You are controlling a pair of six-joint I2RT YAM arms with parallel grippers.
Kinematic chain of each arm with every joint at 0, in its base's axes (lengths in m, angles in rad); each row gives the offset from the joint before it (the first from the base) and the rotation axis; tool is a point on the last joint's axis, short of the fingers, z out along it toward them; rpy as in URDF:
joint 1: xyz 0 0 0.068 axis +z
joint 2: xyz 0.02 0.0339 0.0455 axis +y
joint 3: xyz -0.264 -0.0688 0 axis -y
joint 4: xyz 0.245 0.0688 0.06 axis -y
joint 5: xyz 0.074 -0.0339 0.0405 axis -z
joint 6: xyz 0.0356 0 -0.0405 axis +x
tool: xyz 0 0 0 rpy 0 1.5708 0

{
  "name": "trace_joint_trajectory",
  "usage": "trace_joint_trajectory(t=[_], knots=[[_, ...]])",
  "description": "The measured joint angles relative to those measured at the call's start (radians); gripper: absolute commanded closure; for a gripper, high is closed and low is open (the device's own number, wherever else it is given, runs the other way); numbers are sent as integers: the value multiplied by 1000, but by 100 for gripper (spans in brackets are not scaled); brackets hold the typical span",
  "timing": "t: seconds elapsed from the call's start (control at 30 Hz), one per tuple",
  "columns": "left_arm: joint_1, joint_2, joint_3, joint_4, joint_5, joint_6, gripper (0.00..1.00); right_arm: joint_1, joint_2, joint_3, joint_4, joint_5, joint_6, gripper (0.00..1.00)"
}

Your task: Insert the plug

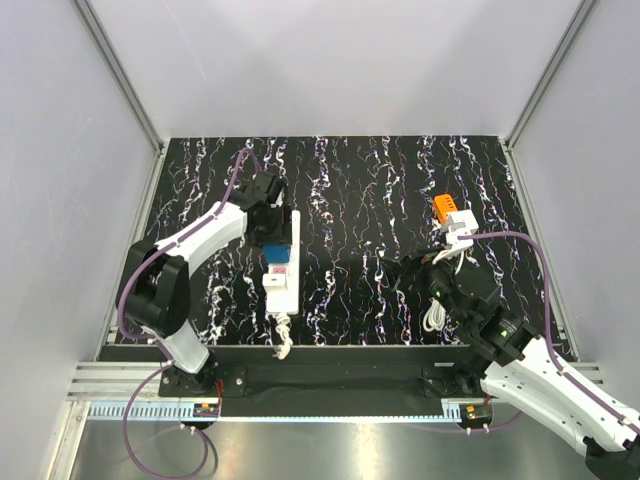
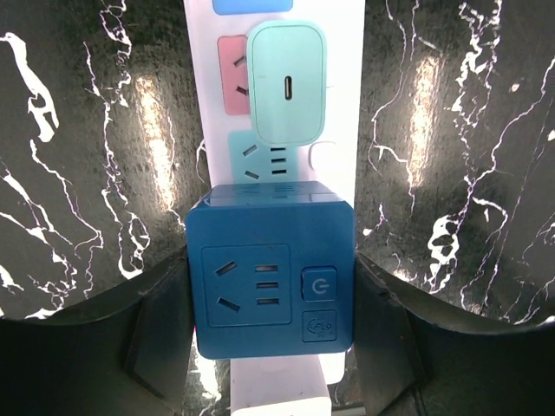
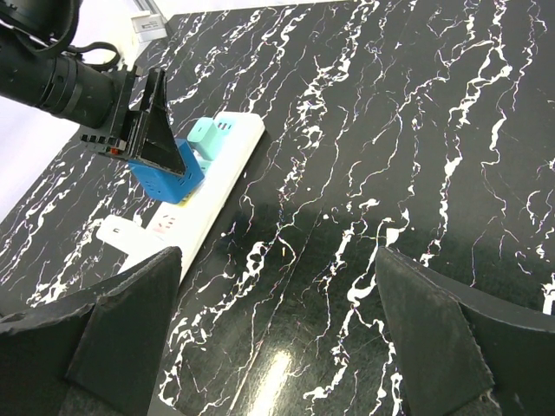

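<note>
Top, left gripper (image 1: 270, 222): reaches over the far half of the strip and clamps the plug.
Top, plug (image 1: 277, 252): a blue cube sitting on top of the strip.
Top, strip (image 1: 281, 285): white, lying lengthwise on the left part of the table (image 1: 360, 180), with its cord (image 1: 284, 335) trailing off the near end.
Top, right gripper (image 1: 405, 268): jaws spread wide and holding nothing, right of centre and well apart from the strip.
Top, adapter (image 1: 450, 215): orange and white, at the right of the table, beyond the right gripper.
Top, cable (image 1: 433, 318): a white coil near the front edge, beside the right arm.
Left wrist, fingers (image 2: 160, 338): one on each side of the plug, pressed against its side faces.
Left wrist, plug face: socket holes and two buttons point at the camera.
Left wrist, seating: the plug covers the strip's width; whether its pins are fully in cannot be told.
Left wrist, charger (image 2: 286, 82): mint green, plugged into the strip just beyond the plug.
Right wrist, own fingers (image 3: 113, 347): far apart at the bottom corners, with only table between them.
Right wrist, left gripper: at upper left, gripping the plug on the strip, the charger just behind it.
</note>
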Motion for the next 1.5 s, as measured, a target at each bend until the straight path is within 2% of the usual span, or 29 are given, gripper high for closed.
trace_joint_trajectory(t=[0.73,1.5], knots=[[-96,-156,-280,350,-217,-94,100,0,35,-1,1,-1,2,0],[-267,-219,-398,442,-455,-249,100,0,92,-1,1,0,1,0]])
